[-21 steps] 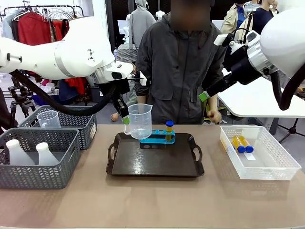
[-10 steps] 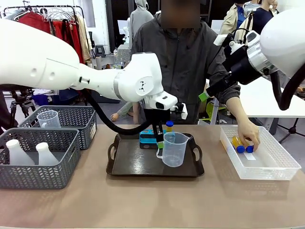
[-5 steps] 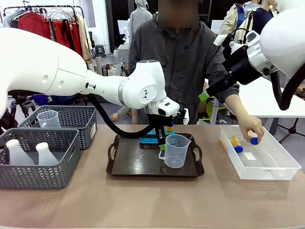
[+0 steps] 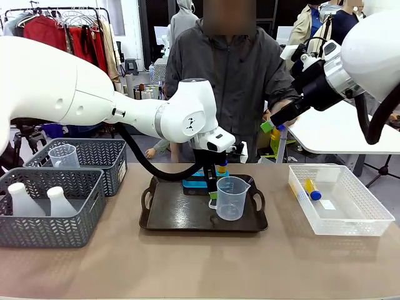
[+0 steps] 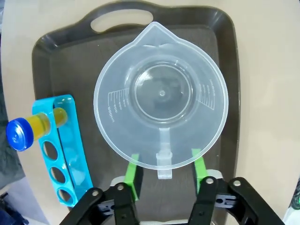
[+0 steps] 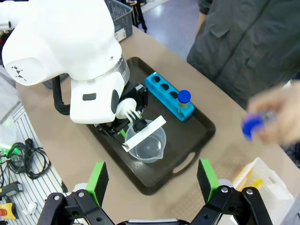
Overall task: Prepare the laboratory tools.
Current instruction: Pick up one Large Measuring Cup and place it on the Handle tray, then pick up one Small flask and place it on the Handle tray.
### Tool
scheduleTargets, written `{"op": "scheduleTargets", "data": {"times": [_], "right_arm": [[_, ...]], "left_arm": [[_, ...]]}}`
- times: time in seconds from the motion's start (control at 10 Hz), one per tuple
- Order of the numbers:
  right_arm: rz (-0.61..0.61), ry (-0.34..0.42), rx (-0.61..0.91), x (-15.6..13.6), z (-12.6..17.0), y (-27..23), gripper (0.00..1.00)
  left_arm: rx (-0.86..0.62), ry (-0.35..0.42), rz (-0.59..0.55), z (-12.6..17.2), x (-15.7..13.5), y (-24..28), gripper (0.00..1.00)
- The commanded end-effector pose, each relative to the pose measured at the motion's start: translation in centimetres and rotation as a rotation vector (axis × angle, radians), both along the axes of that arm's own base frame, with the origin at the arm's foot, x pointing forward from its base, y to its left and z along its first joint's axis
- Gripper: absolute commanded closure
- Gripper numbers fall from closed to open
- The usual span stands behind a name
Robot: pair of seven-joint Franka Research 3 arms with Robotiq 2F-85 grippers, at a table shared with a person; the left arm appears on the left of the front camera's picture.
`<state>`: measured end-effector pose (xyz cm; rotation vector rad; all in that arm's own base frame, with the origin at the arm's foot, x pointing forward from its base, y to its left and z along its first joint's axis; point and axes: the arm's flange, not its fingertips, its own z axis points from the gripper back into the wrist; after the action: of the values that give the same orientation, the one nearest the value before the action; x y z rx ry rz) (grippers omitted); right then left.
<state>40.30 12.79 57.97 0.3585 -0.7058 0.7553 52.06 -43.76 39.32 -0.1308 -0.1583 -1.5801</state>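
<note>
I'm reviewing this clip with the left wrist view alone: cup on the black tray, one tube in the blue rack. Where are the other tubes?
Observer: From the front, one yellow-filled tube lies in the clear basket on the robot's right side.
Operator: Any more?
Observer: The right wrist view shows the person's hand holding a blue-capped tube in the air; both are blurred.
Operator: And the right gripper?
Observer: It hangs open and empty, up in the air.
</note>
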Motion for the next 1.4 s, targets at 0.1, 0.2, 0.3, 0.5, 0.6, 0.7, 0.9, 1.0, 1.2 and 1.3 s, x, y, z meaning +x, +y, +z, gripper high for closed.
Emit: {"op": "scheduleTargets", "data": {"times": [0.1, 0.2, 0.3, 0.5, 0.6, 0.7, 0.9, 1.0, 1.2, 1.3], "right_arm": [[0.000, 0.003, 0.012, 0.0, 0.1, 0.0, 0.00], [0.000, 0.003, 0.012, 0.0, 0.1, 0.0, 0.00], [0.000, 0.003, 0.012, 0.0, 0.1, 0.0, 0.00], [0.000, 0.003, 0.012, 0.0, 0.1, 0.0, 0.00], [0.000, 0.003, 0.012, 0.0, 0.1, 0.0, 0.00], [0.000, 0.003, 0.012, 0.0, 0.1, 0.0, 0.00], [0.000, 0.003, 0.012, 0.0, 0.1, 0.0, 0.00], [0.000, 0.003, 0.012, 0.0, 0.1, 0.0, 0.00], [0.000, 0.003, 0.012, 0.0, 0.1, 0.0, 0.00], [0.000, 0.003, 0.012, 0.0, 0.1, 0.0, 0.00]], "left_arm": [[-0.024, -0.014, -0.004, 1.3, -0.7, 0.9, 0.00], [-0.030, -0.009, 0.006, 1.8, -0.8, 1.2, 0.00], [-0.035, -0.015, 0.008, 2.6, -1.3, 1.5, 0.00], [-0.046, -0.028, 0.021, 3.8, -1.8, 2.5, 0.00], [-0.052, -0.031, 0.041, 5.0, -2.9, 3.1, 0.00], [-0.052, -0.042, 0.069, 6.2, -3.6, 3.9, 0.00], [-0.045, -0.099, 0.145, 9.2, -4.8, 6.2, 0.00], [-0.044, -0.126, 0.195, 10.6, -5.3, 7.5, 0.00], [-0.083, -0.141, 0.372, 13.2, -5.6, 10.9, 0.00], [-0.104, -0.161, 0.461, 14.4, -5.7, 12.8, 0.00]]}}
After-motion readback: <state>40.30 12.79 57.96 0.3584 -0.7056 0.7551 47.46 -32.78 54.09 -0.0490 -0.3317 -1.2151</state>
